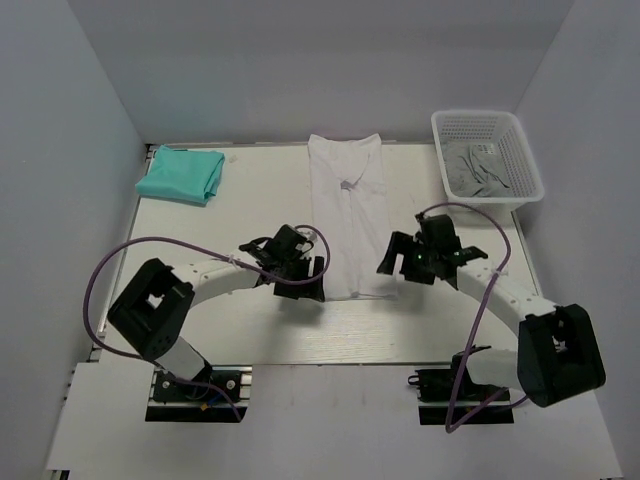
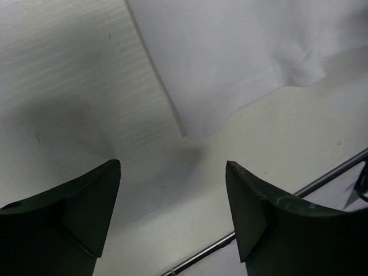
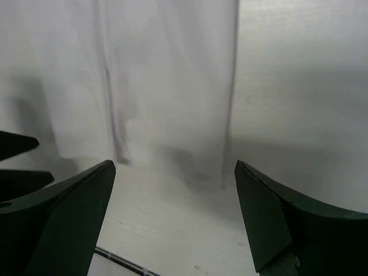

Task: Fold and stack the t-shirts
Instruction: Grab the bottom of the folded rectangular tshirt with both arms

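Note:
A white t-shirt (image 1: pixel 348 205) lies folded into a long strip down the middle of the table. A teal t-shirt (image 1: pixel 181 175) lies folded at the back left. My left gripper (image 1: pixel 303 281) is open and empty, just above the table beside the strip's near left corner (image 2: pixel 190 123). My right gripper (image 1: pixel 393 258) is open and empty beside the strip's near right corner (image 3: pixel 224 172). The white shirt's near hem shows in the right wrist view (image 3: pixel 167 92).
A white mesh basket (image 1: pixel 487 155) with grey cloth inside stands at the back right. The table's near edge (image 2: pixel 253 221) runs just below both grippers. Grey walls enclose the left, back and right sides.

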Motion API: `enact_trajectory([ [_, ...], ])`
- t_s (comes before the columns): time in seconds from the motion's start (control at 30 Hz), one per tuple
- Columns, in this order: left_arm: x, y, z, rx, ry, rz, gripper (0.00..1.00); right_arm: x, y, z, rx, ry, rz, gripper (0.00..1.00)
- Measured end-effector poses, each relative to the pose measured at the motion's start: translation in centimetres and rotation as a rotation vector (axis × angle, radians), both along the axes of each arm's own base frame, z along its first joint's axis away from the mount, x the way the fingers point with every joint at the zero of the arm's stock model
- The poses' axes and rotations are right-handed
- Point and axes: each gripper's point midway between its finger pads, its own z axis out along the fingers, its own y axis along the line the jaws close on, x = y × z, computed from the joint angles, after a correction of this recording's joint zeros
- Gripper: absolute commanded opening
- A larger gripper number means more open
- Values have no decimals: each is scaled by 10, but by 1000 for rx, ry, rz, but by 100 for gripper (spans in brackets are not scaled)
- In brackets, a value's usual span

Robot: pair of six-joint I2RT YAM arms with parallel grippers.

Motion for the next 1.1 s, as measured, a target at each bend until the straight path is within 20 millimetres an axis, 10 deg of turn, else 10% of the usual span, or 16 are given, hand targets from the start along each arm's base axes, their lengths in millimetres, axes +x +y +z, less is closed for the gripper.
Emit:
enact_trajectory([
  [0.17, 8, -13, -13, 31, 11, -29, 59, -45, -12, -35, 4, 108, -23, 90],
  [0.37, 18, -23, -19, 37, 1, -47, 36, -54, -7, -45, 45, 128, -9, 88],
  [0.53, 18, -25, -23, 44, 6, -67, 0, -45, 4, -49, 82, 124, 12, 57],
  [0.83, 15, -29, -23, 37, 31, -67, 0, -59, 6, -63, 99, 194, 24, 0],
  [1.1, -20, -15, -11, 78, 108, -81, 0, -94, 14, -44, 131, 215, 131, 0],
])
